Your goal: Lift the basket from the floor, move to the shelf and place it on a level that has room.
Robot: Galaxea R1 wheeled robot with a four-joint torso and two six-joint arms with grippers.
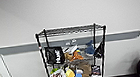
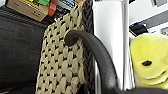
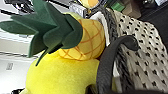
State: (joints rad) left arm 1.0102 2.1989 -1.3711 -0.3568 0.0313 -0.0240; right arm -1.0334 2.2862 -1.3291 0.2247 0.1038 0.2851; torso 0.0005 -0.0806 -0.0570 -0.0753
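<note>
Even, soft light washes the pale wall (image 1: 68,9) in the head view, with no hard shadows and a slight darkening toward the corners. Everything is blurry here; the items on the shelf (image 1: 70,30) smear into colour patches. The wall rail (image 1: 121,35) bows gently, wide-angle bending. In the left wrist view the basket (image 2: 60,62) weave is soft, and white glare blows out behind it. In the right wrist view, the pineapple toy (image 3: 62,55) looms bright and fuzzy.
</note>
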